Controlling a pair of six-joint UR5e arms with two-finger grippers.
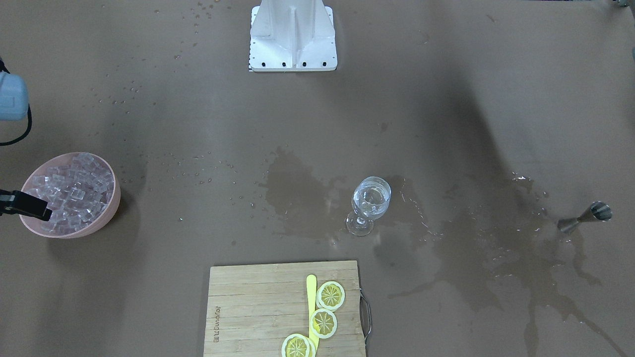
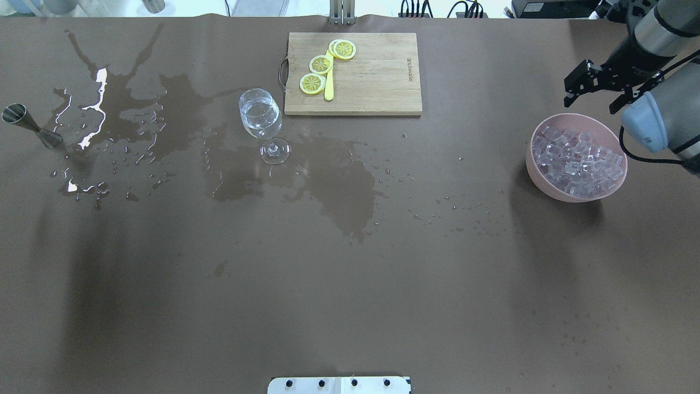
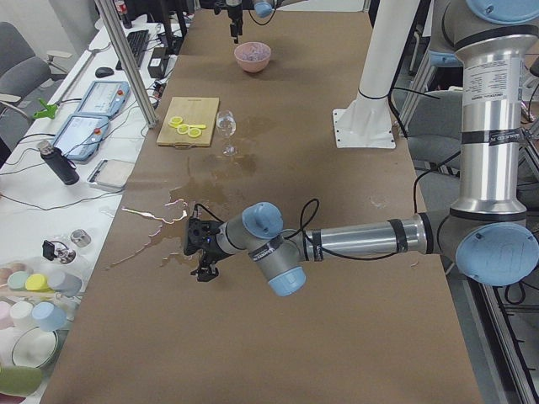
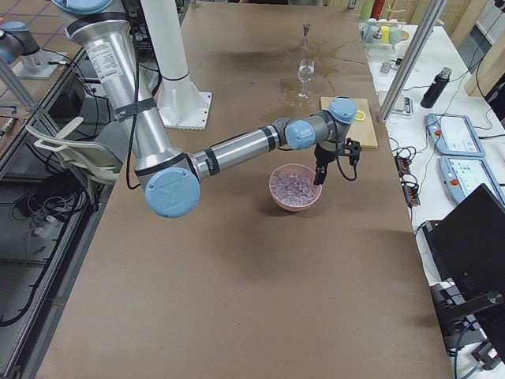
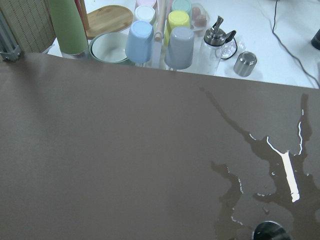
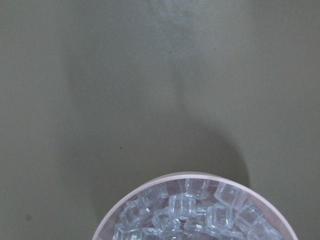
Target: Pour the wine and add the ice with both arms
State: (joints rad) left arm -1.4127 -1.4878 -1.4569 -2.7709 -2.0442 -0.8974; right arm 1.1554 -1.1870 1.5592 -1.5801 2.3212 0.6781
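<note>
The wine glass (image 2: 261, 117) stands upright mid-table with a little clear wine in its bowl (image 1: 371, 198). The steel jigger (image 2: 27, 127) stands far to its left among spilled liquid; its rim shows at the bottom of the left wrist view (image 5: 270, 232). The ice (image 2: 579, 158) fills a pink bowl (image 2: 547, 183). My right gripper (image 2: 593, 101) is open and empty, above the bowl's far rim; one finger (image 1: 30, 206) shows over the ice. The right wrist view shows ice (image 6: 190, 215) below. My left gripper (image 3: 205, 268) hangs near the jigger; it is open.
A wooden cutting board (image 2: 377, 82) with lemon slices (image 2: 321, 64) and a yellow stick lies behind the glass. Wet puddles (image 2: 339, 186) spread around the glass and jigger. The white mounting post (image 1: 292, 34) stands at the robot's side. Cups and bottles (image 5: 145, 40) stand beyond the table's left end.
</note>
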